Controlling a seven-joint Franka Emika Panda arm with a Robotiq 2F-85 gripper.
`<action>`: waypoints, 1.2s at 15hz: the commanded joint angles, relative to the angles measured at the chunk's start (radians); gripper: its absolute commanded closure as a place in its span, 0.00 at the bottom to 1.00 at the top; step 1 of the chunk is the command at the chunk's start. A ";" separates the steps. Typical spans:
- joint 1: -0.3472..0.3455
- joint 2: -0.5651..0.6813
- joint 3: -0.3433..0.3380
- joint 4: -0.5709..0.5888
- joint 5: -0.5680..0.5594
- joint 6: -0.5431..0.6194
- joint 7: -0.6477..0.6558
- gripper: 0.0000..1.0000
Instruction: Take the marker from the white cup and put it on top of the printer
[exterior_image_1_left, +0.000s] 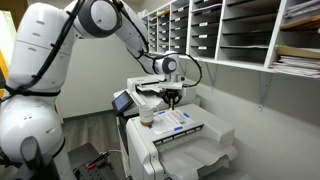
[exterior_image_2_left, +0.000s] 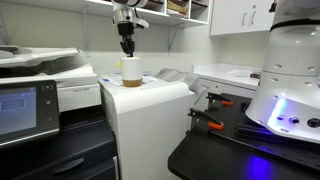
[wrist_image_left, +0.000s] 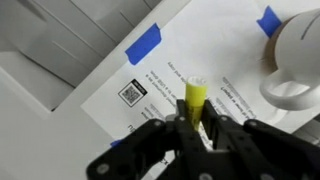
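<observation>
My gripper (wrist_image_left: 196, 120) is shut on the yellowish-green marker (wrist_image_left: 194, 96), which sticks out between the two black fingers. It hangs above the flat top of the white printer (wrist_image_left: 110, 60), over a white label sheet with a QR code. The white cup (wrist_image_left: 295, 60) stands on the printer top at the right of the wrist view. In both exterior views the gripper (exterior_image_1_left: 172, 98) (exterior_image_2_left: 127, 45) hovers a little above and beside the cup (exterior_image_1_left: 146, 118) (exterior_image_2_left: 131, 72) on the printer (exterior_image_1_left: 190, 140) (exterior_image_2_left: 150, 110).
Blue tape strips (wrist_image_left: 143, 44) hold the label sheet on the printer top. A larger white copier with paper trays (exterior_image_2_left: 40, 75) stands beside the printer. Wall shelves with paper stacks (exterior_image_1_left: 240, 30) run behind. The robot base (exterior_image_2_left: 290, 70) stands on a dark table.
</observation>
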 joint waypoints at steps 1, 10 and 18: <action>-0.002 0.034 0.005 0.034 -0.013 -0.016 0.063 0.54; 0.027 -0.013 -0.003 -0.006 -0.063 -0.077 0.171 0.00; 0.041 -0.127 0.015 -0.060 -0.077 -0.299 0.193 0.00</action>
